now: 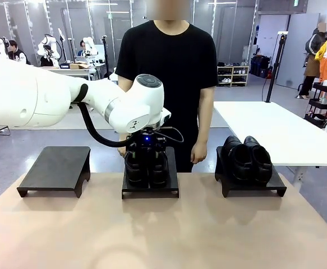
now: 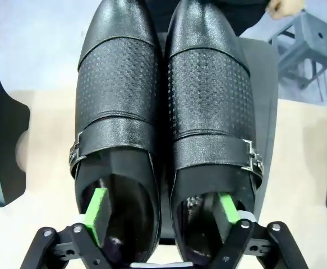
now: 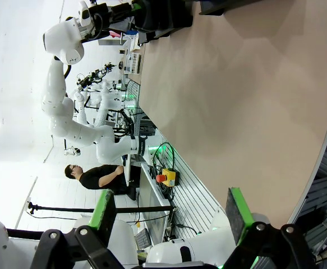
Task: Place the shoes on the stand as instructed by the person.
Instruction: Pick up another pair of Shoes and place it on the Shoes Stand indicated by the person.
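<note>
Your left hand (image 2: pixel 162 216) is released, its fingers (image 2: pixel 97 216) inside the heel openings of the buckle shoes (image 2: pixel 162 106), which sit on the middle stand (image 1: pixel 150 189) near the desk's far edge. Lift straight up so neither pad drags a shoe.
</note>
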{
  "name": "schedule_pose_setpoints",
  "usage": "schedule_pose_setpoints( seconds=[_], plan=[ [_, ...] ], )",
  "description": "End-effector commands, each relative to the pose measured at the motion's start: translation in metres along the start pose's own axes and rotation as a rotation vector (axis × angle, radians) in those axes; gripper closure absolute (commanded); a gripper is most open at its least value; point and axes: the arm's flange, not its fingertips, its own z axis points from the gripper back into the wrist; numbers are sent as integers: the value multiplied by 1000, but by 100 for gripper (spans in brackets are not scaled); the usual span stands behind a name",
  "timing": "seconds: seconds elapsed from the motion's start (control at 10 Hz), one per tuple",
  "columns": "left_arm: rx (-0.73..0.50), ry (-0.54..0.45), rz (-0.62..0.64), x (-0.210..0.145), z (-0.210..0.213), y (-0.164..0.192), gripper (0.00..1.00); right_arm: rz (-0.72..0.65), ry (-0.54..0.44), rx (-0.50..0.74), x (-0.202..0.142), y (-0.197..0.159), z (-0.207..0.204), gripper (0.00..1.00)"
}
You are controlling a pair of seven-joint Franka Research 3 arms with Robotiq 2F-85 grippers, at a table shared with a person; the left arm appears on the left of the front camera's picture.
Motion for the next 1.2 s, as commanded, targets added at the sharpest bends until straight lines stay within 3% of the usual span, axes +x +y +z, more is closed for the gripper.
schedule_pose_setpoints(
  seconds=[0.0,0.1,0.2,1.1],
  plan=[
    [0,39,21,-10,15,7,5,-3,-1,-13,-3,2,-2,0],
    [-9,59,17,-14,19,12,0,-3,-1,-13,-3,2,-2,0],
    [0,7,5,0,5,1,0,-3,-1,-13,-3,2,-2,0],
    [0,7,5,0,5,1,0,-3,-1,-13,-3,2,-2,0]
  ],
)
